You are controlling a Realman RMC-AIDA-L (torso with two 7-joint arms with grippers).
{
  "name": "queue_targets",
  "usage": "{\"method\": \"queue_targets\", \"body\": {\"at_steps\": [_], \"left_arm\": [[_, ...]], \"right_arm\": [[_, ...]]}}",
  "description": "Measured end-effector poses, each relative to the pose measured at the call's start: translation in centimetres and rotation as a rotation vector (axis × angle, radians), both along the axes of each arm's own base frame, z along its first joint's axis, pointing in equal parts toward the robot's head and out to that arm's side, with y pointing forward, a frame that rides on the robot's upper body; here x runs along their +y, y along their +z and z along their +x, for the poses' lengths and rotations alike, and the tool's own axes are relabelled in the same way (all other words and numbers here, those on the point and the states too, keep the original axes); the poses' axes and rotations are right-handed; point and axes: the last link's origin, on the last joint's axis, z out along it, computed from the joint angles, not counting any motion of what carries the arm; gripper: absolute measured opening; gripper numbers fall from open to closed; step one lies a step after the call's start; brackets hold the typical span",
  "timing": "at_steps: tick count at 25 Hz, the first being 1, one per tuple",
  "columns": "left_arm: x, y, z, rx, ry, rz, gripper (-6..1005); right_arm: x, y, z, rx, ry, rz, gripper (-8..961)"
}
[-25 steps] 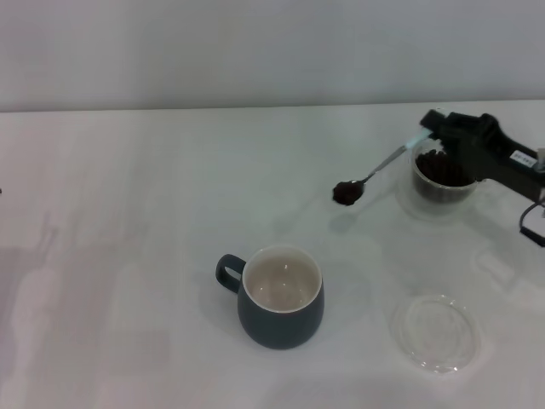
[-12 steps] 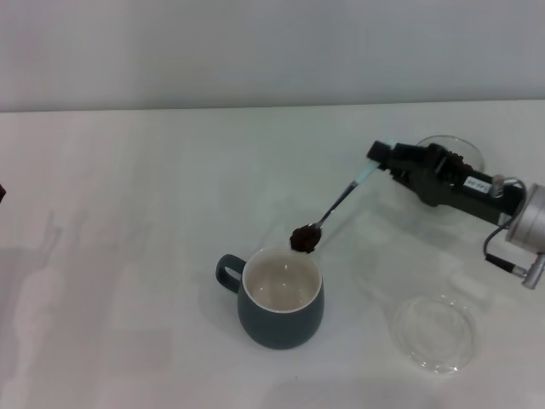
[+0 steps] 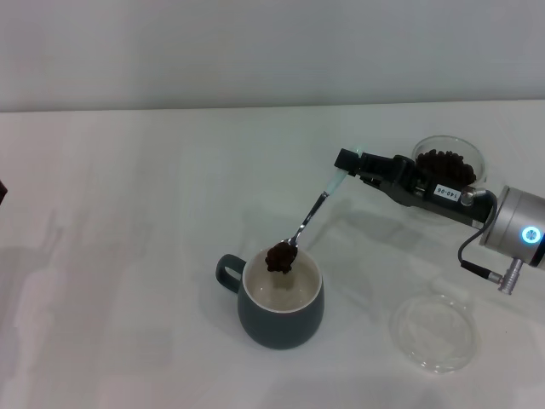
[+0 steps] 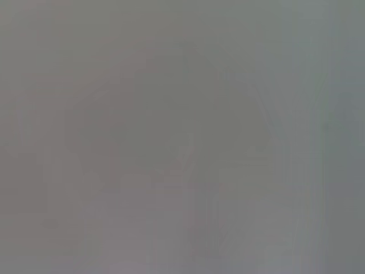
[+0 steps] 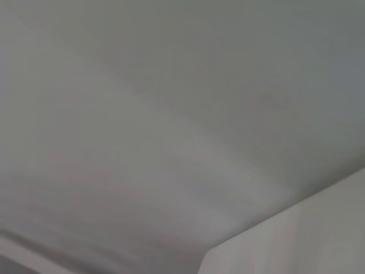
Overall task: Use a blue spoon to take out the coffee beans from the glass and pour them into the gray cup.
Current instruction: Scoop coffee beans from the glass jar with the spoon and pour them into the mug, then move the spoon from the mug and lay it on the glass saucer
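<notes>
In the head view my right gripper (image 3: pixel 349 162) is shut on the pale blue handle of the blue spoon (image 3: pixel 312 213). The spoon slopes down to the left, and its bowl holds a small heap of coffee beans (image 3: pixel 279 257) just above the cream inside of the gray cup (image 3: pixel 279 298). The gray cup stands at the front middle, its handle to the left. The glass (image 3: pixel 448 164) with more dark beans stands at the back right, partly hidden behind my right arm. My left gripper shows only as a dark sliver at the left edge (image 3: pixel 2 191).
A flat clear round dish (image 3: pixel 433 332) lies at the front right, near my right arm's wrist. The white table (image 3: pixel 128 213) stretches left and back to a pale wall. Both wrist views show only blank grey surface.
My right gripper has carried the loaded spoon left and forward from beside the glass to over the gray cup's mouth. The glass shows again behind the arm.
</notes>
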Motion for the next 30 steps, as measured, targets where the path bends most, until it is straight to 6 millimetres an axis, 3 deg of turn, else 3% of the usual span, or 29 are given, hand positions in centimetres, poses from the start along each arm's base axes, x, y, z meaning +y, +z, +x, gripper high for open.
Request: {"method": "queue_targets", "body": {"at_steps": [23, 30], "left_arm": [[0.1, 0.0, 0.0, -0.001, 0.005, 0.000, 883], [0.1, 0.0, -0.1, -0.005, 0.010, 0.002, 883]], "right_arm": [[-0.9, 0.6, -1.4, -0.208, 0.385, 0.231, 169], [-1.1, 2.5, -1.1, -0.181, 0.391, 0.305, 170]]}}
